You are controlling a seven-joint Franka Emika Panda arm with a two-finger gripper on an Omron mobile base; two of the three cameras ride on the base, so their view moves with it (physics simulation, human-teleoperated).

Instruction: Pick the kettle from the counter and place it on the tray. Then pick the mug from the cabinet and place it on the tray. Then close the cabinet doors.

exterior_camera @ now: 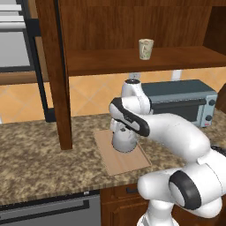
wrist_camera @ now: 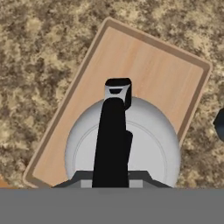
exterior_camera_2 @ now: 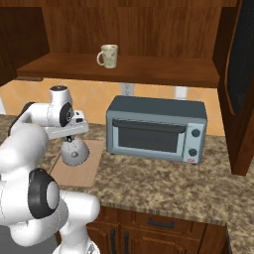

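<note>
Kettle [wrist_camera: 148, 144] of smooth matt grey metal with a black plastic-looking handle is held in the gripper above a pale smooth wooden tray [wrist_camera: 148, 70], counter [wrist_camera: 43, 52] of rough-speckled granite at 9 o'clock, cabinet [exterior_camera: 110, 31] of dark wood.

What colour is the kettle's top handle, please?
Black, on the silver-grey kettle; the handle shows best in the hand view.

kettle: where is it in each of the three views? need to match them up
Left base view: kettle at centre, above the tray, partly behind the arm.
Right base view: left of centre, above the tray's far end, left of the toaster oven.
Hand view: lower centre, seen from above, black handle toward the camera.
Shared landmark: the tray.
</note>
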